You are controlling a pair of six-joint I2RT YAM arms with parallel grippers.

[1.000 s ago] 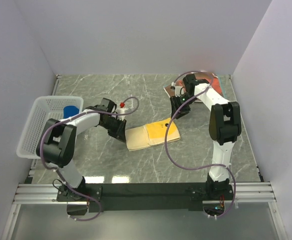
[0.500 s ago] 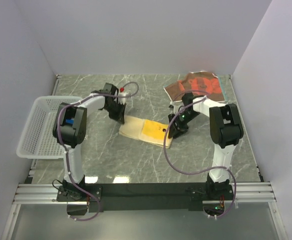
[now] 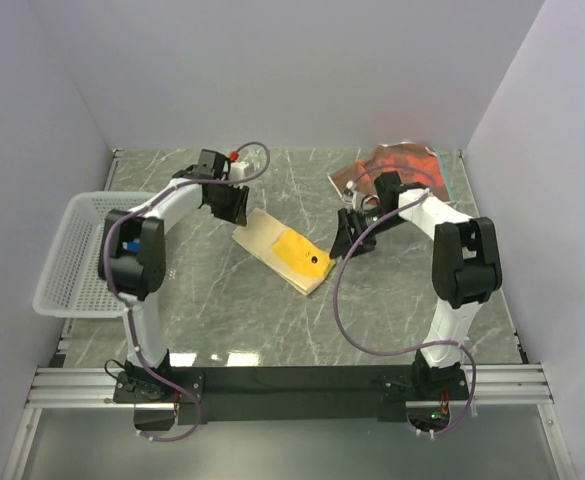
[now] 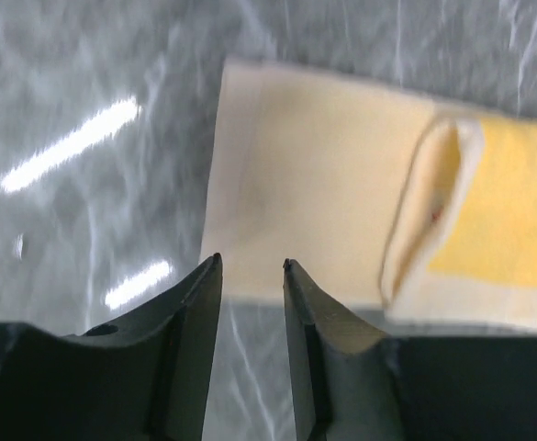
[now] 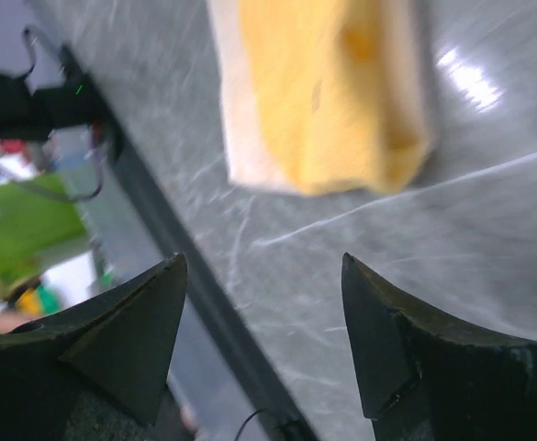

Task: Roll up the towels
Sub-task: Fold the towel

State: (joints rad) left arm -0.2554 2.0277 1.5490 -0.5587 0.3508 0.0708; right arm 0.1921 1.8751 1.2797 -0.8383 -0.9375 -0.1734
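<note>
The yellow towel (image 3: 277, 247) lies flat and slanted in the middle of the table, cream side up, with a yellow flap folded over its near right half. In the left wrist view its cream edge (image 4: 314, 184) sits just past my left gripper (image 4: 250, 264), whose jaws stand a little apart with nothing between them. My left gripper (image 3: 236, 208) hovers at the towel's far left corner. My right gripper (image 3: 344, 245) is wide open just right of the towel's near end (image 5: 323, 92), holding nothing (image 5: 263, 259). The brown-and-orange towel (image 3: 402, 165) lies spread at the back right. A bit of blue towel (image 3: 125, 243) shows in the basket.
A white mesh basket (image 3: 72, 260) stands at the left edge of the table. White walls enclose the left, back and right sides. The black rail with both arm bases (image 3: 292, 385) runs along the near edge.
The left gripper pulled the towel's left end toward the back, swinging it onto a slant, then opened. The right gripper let go of the towel's right end and opened wide.
</note>
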